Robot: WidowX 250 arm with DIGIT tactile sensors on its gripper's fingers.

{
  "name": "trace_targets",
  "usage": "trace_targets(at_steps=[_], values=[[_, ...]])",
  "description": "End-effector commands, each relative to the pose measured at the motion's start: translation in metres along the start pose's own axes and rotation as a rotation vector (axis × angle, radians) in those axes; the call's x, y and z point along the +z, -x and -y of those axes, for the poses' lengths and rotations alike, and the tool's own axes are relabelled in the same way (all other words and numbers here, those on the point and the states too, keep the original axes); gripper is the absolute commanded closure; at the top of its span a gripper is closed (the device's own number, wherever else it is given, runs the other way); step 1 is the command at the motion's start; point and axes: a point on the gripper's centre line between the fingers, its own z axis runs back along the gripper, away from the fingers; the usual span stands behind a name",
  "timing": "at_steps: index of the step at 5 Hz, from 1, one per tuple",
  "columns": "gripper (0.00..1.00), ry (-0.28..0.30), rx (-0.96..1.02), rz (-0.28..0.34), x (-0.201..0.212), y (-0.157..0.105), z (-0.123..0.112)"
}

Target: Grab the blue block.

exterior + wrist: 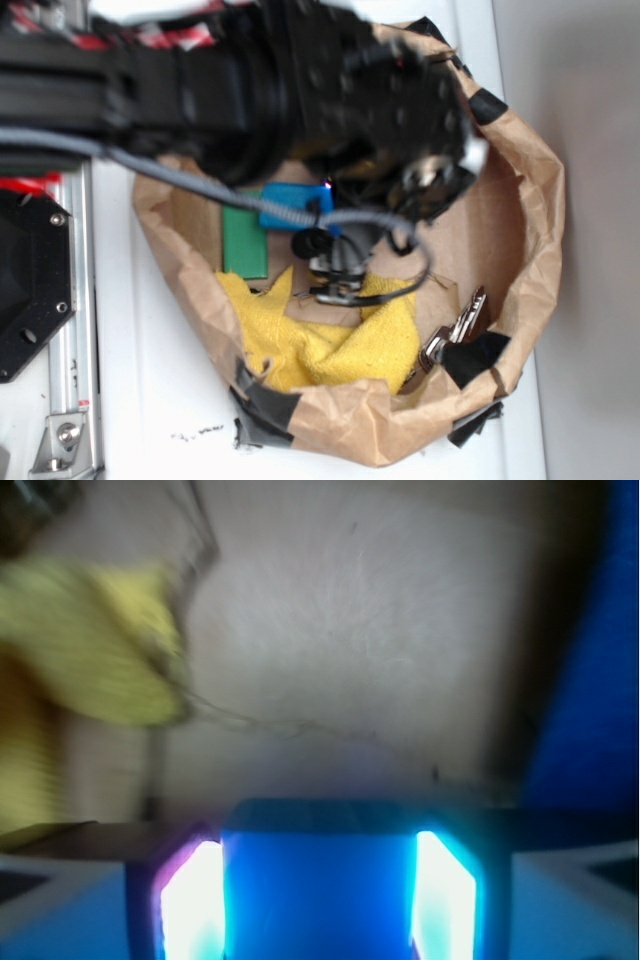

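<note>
My gripper [318, 890] clamped the flat, sky-blue rectangular block [318, 880] across its narrow sides; it looked rigid, light and smooth, so possibly slippery.

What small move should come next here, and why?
Probably lift the blue block a little. The wrist view shows the blue block filling the gap between both fingers, and they most likely already grip it.

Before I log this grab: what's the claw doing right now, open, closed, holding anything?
Claw: closed on the blue block, which sits between its two fingers in the wrist view.
</note>
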Motion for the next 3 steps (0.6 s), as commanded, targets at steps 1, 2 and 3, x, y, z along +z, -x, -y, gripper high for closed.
trace_targets(at_steps=[1,2,3], values=[[1.0,-0.001,0.14,0.141,0.0674,-0.0015,0.0152],[1.0,-0.019,0.175,0.253,0.0756,-0.0024,0.0195],[1.0,-0.043,0.159,0.309,0.0722,-0.0052,0.0228]])
